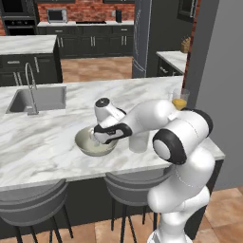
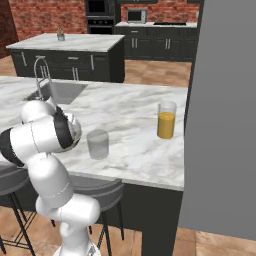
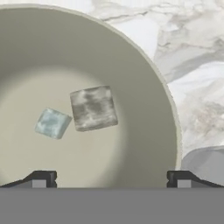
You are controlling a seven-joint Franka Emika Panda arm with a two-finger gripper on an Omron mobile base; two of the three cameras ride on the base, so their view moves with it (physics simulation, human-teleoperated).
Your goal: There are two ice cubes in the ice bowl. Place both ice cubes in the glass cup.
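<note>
We see the hand [image 3: 111, 178] poised over the bowl [image 1: 96, 142] near the counter's [image 1: 42, 137] front edge, its fingertips [image 3: 40, 178] spread wide and gripping nothing. Both cubes lie on the bowl floor: a small bluish cube [image 3: 52, 123] just beside a larger grey-white cube [image 3: 93, 108]. The cup [image 2: 98, 144] stands empty just beside the bowl, toward the right end. A juice glass [image 2: 166, 120] holds orange liquid. We judge the risks: fingers nudging the neighbouring cube or pinching both, the slick cube slipping out, or delivery into the wrong glass.
</note>
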